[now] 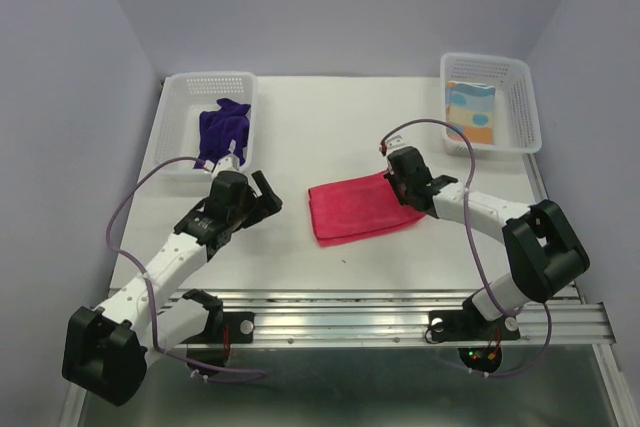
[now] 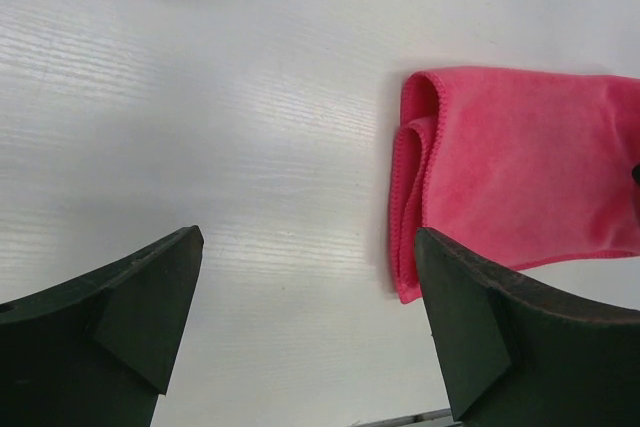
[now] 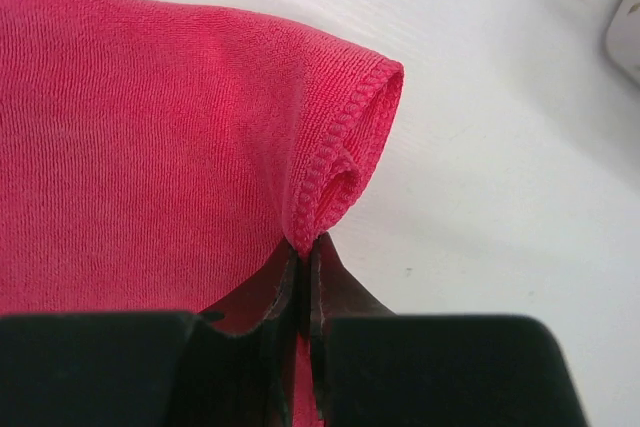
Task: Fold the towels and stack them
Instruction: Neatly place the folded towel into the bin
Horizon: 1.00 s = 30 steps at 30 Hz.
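A magenta-pink towel lies folded on the white table, mid-centre. My right gripper is shut on its right-hand hemmed edge; in the right wrist view the pink towel is pinched between the closed jaws of that gripper. My left gripper hovers open to the left of the towel, holding nothing; its wrist view shows the towel's folded end just beyond the right finger. A dark purple towel sits crumpled in the left basket. A light blue towel with orange blotches lies in the right basket.
Two white mesh baskets stand at the back: one at the left and one at the right. A metal rail runs along the table's near edge. Purple cables loop from both arms.
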{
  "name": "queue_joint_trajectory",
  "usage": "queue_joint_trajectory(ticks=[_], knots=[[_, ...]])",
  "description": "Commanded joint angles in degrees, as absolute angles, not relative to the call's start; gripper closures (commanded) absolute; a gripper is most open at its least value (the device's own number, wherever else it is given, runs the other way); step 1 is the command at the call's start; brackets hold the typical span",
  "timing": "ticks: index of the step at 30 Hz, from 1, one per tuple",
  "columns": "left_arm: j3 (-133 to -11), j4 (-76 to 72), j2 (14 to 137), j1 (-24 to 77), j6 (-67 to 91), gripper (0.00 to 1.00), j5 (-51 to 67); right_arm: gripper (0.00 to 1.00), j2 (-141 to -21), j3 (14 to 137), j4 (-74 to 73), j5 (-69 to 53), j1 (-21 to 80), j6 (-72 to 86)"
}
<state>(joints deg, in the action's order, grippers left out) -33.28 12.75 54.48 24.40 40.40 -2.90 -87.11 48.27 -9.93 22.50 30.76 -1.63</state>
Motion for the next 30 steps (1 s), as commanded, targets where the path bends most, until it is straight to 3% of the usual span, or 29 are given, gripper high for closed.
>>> queue_joint_trajectory(ticks=[1,7,14,21,30], knots=[[-36.91,14.41,53.96,24.61,40.43,0.01,-6.85,0.99,-85.43,51.50,-10.36,22.16,27.17,-20.46],[-37.97,14.15,54.40,24.61,40.61,0.01,-9.49,0.99,-79.29,48.25,-10.20,11.97,18.83,-38.56],[-42.53,14.94,58.27,24.35,38.93,0.01,-14.67,0.95,-74.79,52.45,-17.10,-8.94,11.26,-62.97],[-45.70,17.74,61.34,23.29,39.02,0.01,-18.80,0.95,-81.03,60.29,-22.67,-7.47,4.49,-74.87],[-49.31,20.39,62.05,22.24,39.99,0.01,-23.73,0.97,-74.28,58.01,-27.16,-14.22,-7.02,-89.28]])
